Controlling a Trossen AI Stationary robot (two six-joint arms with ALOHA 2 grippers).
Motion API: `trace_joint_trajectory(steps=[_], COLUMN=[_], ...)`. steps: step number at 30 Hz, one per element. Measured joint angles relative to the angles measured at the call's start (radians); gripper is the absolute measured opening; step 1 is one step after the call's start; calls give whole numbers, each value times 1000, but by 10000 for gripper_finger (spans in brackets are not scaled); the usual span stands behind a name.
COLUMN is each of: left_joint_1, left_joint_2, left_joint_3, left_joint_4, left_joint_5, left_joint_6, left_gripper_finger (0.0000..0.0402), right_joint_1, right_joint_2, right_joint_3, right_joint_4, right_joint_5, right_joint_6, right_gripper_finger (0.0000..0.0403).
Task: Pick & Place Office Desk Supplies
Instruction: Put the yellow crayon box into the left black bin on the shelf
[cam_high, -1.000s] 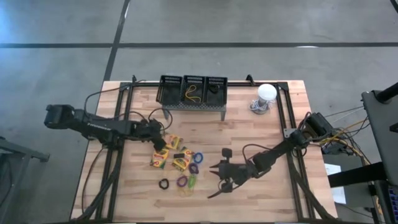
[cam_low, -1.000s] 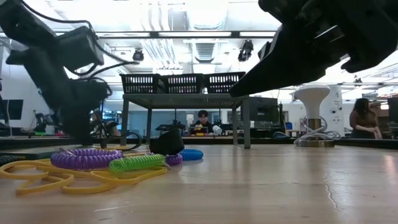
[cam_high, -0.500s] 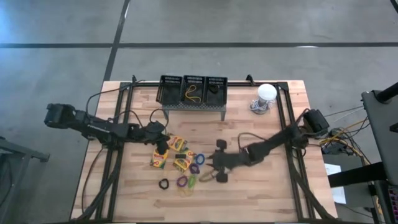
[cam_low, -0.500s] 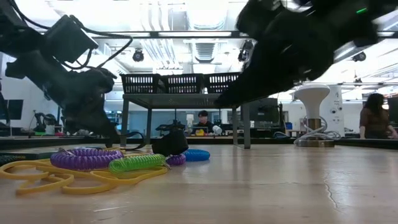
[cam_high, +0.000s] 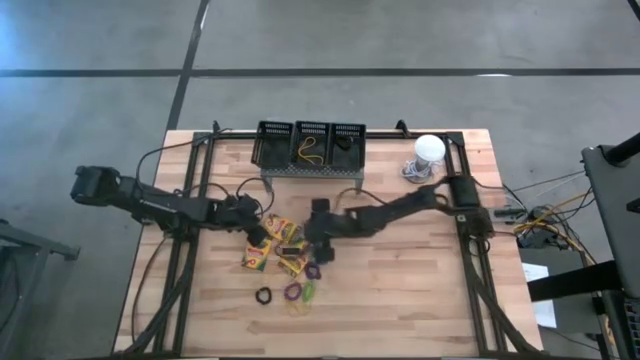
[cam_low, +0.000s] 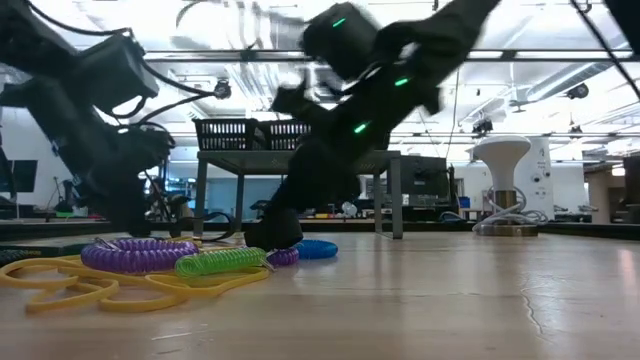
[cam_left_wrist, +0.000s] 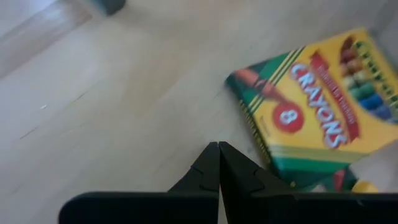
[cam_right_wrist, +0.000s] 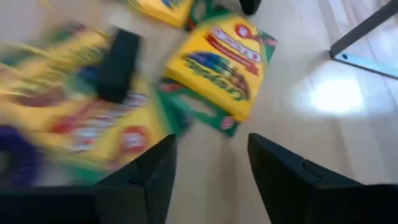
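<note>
Swung across the table from the right-hand side a second ago, right gripper (cam_high: 318, 238) now over the right edge of the supply pile, fingers spread wide with nothing between them. Just ahead of those fingers, a yellow-and-green crayon box (cam_right_wrist: 219, 61), lying flat, long axis slanted across the line of the open jaws rather than along it, so probably calling for a wrist turn before closing. More crayon boxes (cam_high: 268, 246) and coloured band loops (cam_high: 297, 291) just beyond, toward the left arm. Left gripper (cam_high: 255, 228) at the pile's opposite edge, fingers pressed together and empty, a crayon box (cam_left_wrist: 317, 109) beside their tips. Three black mesh baskets (cam_high: 310, 143) side by side, at the table's far side on a grey stand (cam_high: 310, 174).
</note>
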Motion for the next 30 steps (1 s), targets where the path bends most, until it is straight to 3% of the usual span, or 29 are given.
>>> trace_joint_trajectory(steps=[6, 12, 21, 30], left_joint_1=[-14, -24, -61, -69], left_joint_2=[5, 9, 21, 27], left_joint_3=[-89, -161, -175, -177], left_joint_4=[229, 403, 441, 477], left_joint_5=[0, 17, 7, 29], left_joint_6=[6, 7, 0, -15], left_gripper_finger=[4, 4, 4, 4], right_joint_1=[-49, -45, -28, -25], right_joint_2=[99, 162, 221, 167], right_joint_3=[229, 327, 395, 404], right_joint_4=[-278, -307, -306, -312], right_joint_5=[1, -5, 26, 11], right_joint_6=[-123, -253, -265, -160], right_gripper_finger=[224, 237, 236, 229])
